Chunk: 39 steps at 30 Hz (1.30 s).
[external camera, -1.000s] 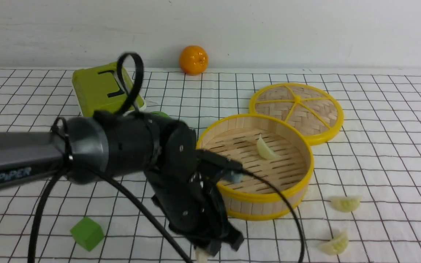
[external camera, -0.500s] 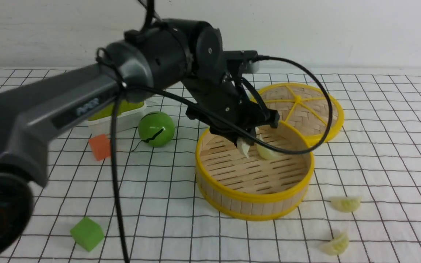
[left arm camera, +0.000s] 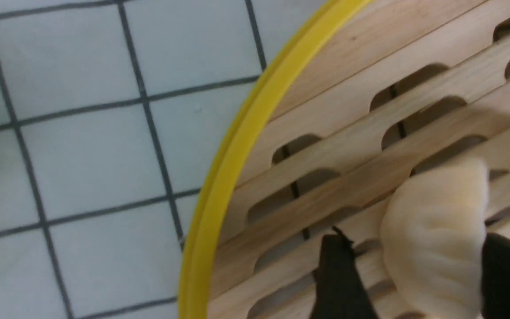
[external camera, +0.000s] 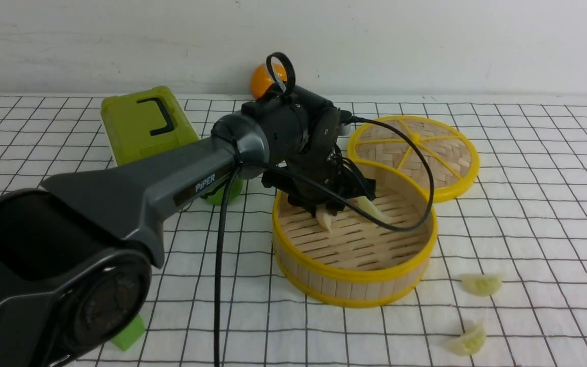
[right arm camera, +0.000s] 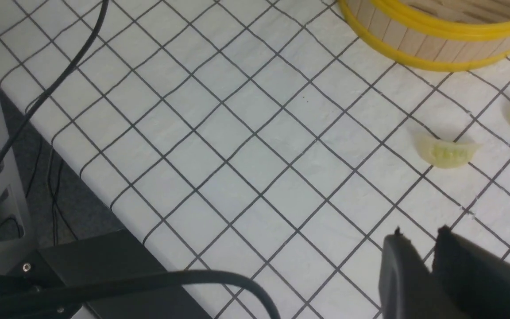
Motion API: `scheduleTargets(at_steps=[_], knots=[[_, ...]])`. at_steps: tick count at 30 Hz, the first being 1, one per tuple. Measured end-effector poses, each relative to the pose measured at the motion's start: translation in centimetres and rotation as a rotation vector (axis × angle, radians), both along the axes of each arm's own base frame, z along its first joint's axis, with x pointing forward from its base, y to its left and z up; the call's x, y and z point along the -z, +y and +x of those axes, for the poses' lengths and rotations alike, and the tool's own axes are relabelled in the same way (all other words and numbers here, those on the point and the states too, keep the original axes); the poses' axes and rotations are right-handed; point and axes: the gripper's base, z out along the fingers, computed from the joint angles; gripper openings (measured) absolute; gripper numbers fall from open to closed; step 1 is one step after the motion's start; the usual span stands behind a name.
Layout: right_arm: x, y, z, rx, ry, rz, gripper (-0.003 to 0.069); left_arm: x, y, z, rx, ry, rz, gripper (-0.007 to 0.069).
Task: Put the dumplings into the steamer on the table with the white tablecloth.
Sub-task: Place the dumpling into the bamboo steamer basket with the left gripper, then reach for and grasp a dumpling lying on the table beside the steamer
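The steamer [external camera: 354, 278] stands mid-table on the white tablecloth [external camera: 528, 214]. One dumpling [external camera: 375, 209] lies on its slatted floor. My left gripper [external camera: 331, 206] is down inside the steamer with a second dumpling [external camera: 324, 218] between its jaws. In the left wrist view this dumpling [left arm camera: 436, 248] touches one finger [left arm camera: 507, 274], a gap shows to the other finger [left arm camera: 339, 279], and its tip is at the slats. Two more dumplings [external camera: 482, 283] [external camera: 469, 340] lie on the cloth right of the steamer. My right gripper [right arm camera: 421, 232] is partly open and empty above the cloth near them.
The woven lid [external camera: 416, 153] lies behind the steamer, touching it. A green box [external camera: 145, 125], a green ball [external camera: 222, 193], partly hidden, and an orange [external camera: 258, 81] sit at the back left. A green cube [external camera: 128, 334] is near the front. The table's near edge [right arm camera: 82, 173] shows in the right wrist view.
My left arm lifted the dumpling from the table's front edge, carried it over the steamer, and has now lowered it to the steamer's floor.
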Motion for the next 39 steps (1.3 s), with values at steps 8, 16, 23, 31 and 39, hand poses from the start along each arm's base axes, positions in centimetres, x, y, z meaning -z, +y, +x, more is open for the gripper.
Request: scheduleTargets(at_steps=[8,16,23,31,39], knots=[[0.7,-1.4,1.3,0.245,0.062,-0.081,0.013,-10.3,1.9,-3.2,0.109,-0.045,0.024,0.0501],[1.9,-0.5,5.4,0.339,0.143,-0.099,0.0162,-24.4,7.7,-11.6,0.143,-0.262,-0.081,0.0295],[5.4,1.4,11.3,0.351,0.263,-0.142,0.0185,-24.0,12.9,-19.4,0.154,-0.19,-0.063,-0.0013],[11.2,3.4,16.7,0.434,0.436,-0.151,0.0289,-18.1,18.4,-27.5,0.162,-0.154,-0.067,-0.0013],[16.2,3.9,20.4,0.679,0.494,-0.104,0.0531,-13.4,21.3,-31.8,0.163,-0.132,-0.052,-0.0013]])
